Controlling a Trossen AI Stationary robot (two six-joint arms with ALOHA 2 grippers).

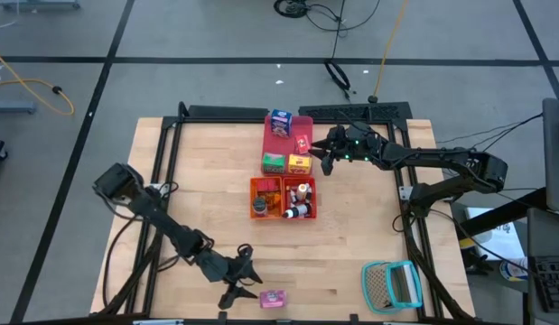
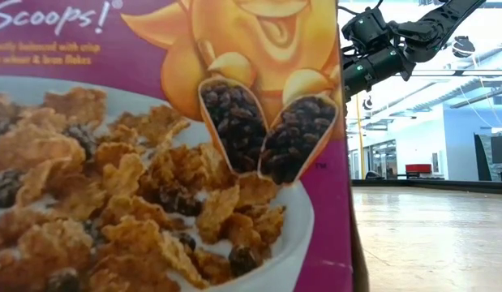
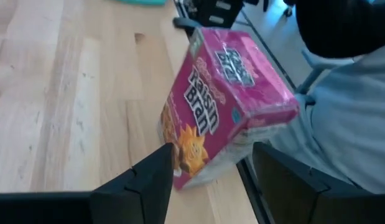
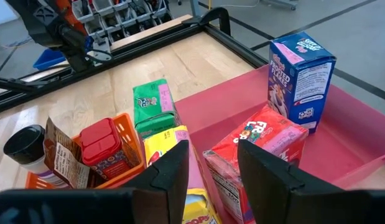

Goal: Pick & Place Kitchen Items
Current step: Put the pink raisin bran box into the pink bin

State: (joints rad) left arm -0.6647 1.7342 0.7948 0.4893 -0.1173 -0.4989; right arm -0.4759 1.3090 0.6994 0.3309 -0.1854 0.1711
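Left gripper (image 1: 246,278) spread wide beside the pink cereal box (image 1: 273,298) at the table's (image 1: 207,181) near edge.
The box lies apart from its fingers and blocks most of the low view. Right gripper (image 1: 326,150), open, hangs over the red tray (image 1: 303,122), seemingly just clear of the red box (image 4: 257,146); blue box (image 1: 280,122), green box (image 1: 272,163), orange tray (image 1: 281,183) nearby.
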